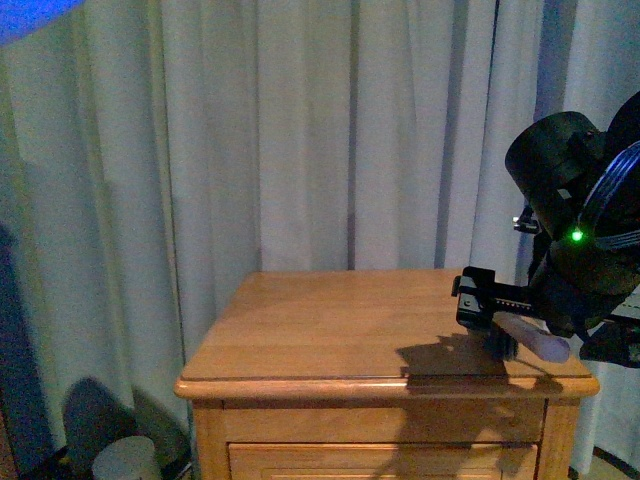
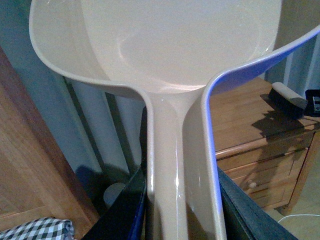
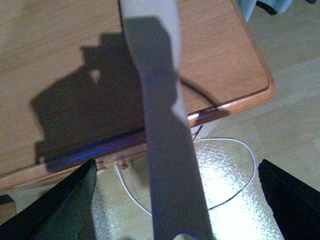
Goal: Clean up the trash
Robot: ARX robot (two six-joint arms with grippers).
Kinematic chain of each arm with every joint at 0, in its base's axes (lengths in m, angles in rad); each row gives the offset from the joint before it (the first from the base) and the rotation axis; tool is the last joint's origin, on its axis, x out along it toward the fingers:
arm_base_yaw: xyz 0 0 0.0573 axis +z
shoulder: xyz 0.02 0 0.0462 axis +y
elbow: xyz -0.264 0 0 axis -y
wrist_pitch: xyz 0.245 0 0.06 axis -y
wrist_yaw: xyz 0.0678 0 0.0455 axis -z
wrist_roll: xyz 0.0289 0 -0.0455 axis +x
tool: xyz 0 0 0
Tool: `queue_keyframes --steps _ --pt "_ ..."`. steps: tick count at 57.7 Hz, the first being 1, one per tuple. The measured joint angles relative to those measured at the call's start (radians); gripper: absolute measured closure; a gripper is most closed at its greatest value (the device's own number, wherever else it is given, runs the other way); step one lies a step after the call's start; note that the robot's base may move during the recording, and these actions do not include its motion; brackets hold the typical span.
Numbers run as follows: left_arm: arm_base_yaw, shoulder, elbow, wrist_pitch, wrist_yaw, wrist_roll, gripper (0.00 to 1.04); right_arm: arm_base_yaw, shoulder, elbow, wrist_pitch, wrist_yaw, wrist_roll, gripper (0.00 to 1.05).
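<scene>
this looked like the sweeping step, with tools up but no target: the crumpled paper wad showed in none of the 3 views, so the next move called for finding it, then bringing pan and brush to either side of it. the left gripper [image 2: 182, 215] had its fingers [image 2: 120, 212] pressed on the dustpan [image 2: 175, 45] handle. the right gripper [image 3: 175, 200] had 2 fingers [image 3: 65, 200] set wide of the brush [image 3: 160, 100] handle; i could not tell whether they clamped it. the brush head seemed to rest near the nightstand [image 1: 330, 330] top's right front edge. a small pale bin [image 1: 125, 458] stood on the floor, with the curtain [image 1: 300, 130] behind.
</scene>
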Motion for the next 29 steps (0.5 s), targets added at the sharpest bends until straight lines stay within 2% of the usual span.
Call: queue_keyframes --steps 16,29 --pt "0.000 0.000 0.000 0.000 0.000 0.000 0.77 -0.011 0.023 0.000 0.020 0.004 -0.006 0.07" --pt "0.000 0.000 0.000 0.000 0.000 0.000 0.77 -0.014 0.033 0.000 0.039 0.003 -0.021 0.39"
